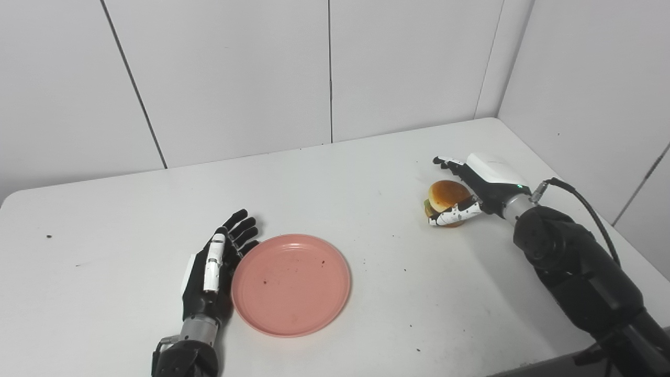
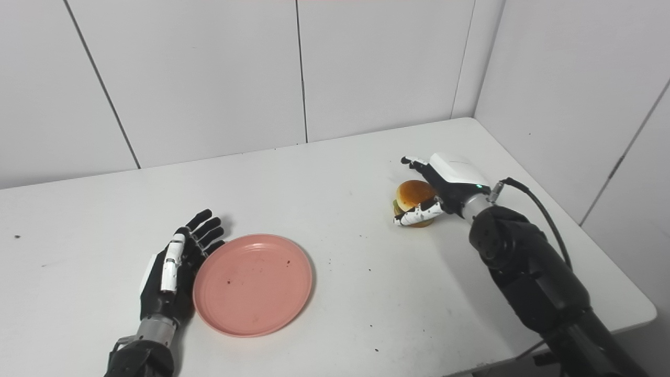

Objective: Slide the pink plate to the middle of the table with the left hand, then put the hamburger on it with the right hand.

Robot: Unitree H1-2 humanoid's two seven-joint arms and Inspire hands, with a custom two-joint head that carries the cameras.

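Left robot hand (image 1: 212, 272), fingers spread and empty, flat beside round pink plastic plate (image 1: 291, 284), lower centre. Right robot hand (image 1: 466, 191) cups bun-topped hamburger (image 1: 446, 198) on white counter (image 1: 366, 173), right of frame, thumb and fingers around it, apparently for lifting.

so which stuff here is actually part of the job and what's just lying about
Part of the job:
- pink plate
- hamburger
- left robot hand, open, against the plate's left rim
- right robot hand, around the hamburger

Just lying about:
- dark crumbs scattered on the white table
- nothing else on the table
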